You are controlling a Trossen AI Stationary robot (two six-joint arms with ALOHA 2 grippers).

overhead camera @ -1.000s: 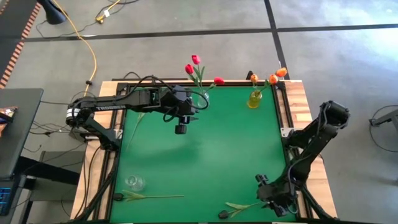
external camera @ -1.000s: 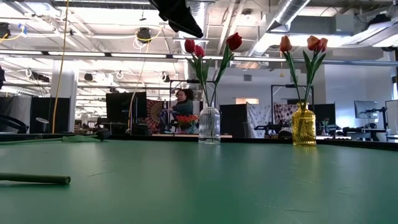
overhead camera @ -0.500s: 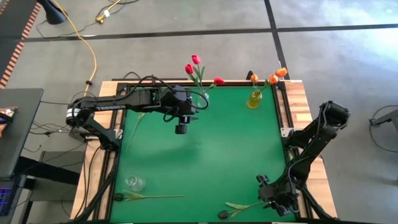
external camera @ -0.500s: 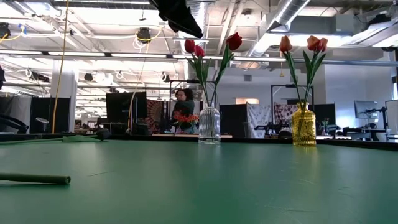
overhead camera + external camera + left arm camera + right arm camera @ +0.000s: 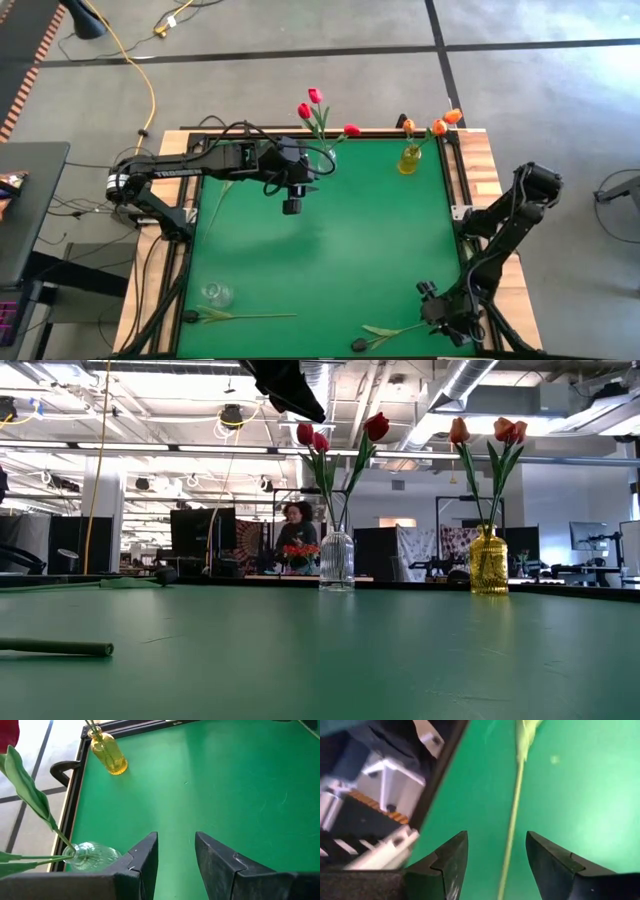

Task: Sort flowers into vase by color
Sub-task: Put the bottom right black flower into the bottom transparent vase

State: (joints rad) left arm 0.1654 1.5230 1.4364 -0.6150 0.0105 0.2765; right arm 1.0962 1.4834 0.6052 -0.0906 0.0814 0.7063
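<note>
— Jaws on the right gripper [image 5: 492, 865], what state? And where is it?
— Spread apart, grasping nothing. A thin green stem [image 5: 512, 820] of a dark-headed tulip [image 5: 385, 333] runs down between the two fingers [image 5: 442, 865] without touching either. From above, that gripper sits in the lower right of the frame, at the near right corner of the green counter [image 5: 330, 250].

— Anything else at the near edge?
— Lower left: another dark-headed tulip [image 5: 235, 316] lying flat, with a clear empty vase [image 5: 215, 293] just beside it.

— And the left gripper [image 5: 175, 855]?
— Released too; its jaws stand parted over bare green mat with nothing between them. It hangs above the counter in the upper middle of the overhead frame, near the clear ribbed vase [image 5: 336, 560].

— What is at the far edge?
— That ribbed vase stands upright holding three red tulips [image 5: 376, 426]. To its right, well apart, a yellow vase [image 5: 488, 562] holds three orange tulips [image 5: 503, 428]. At table height both vases show against the room.

— Beyond the counter?
— A person [image 5: 297, 530] is in the background, left of the ribbed vase.
</note>
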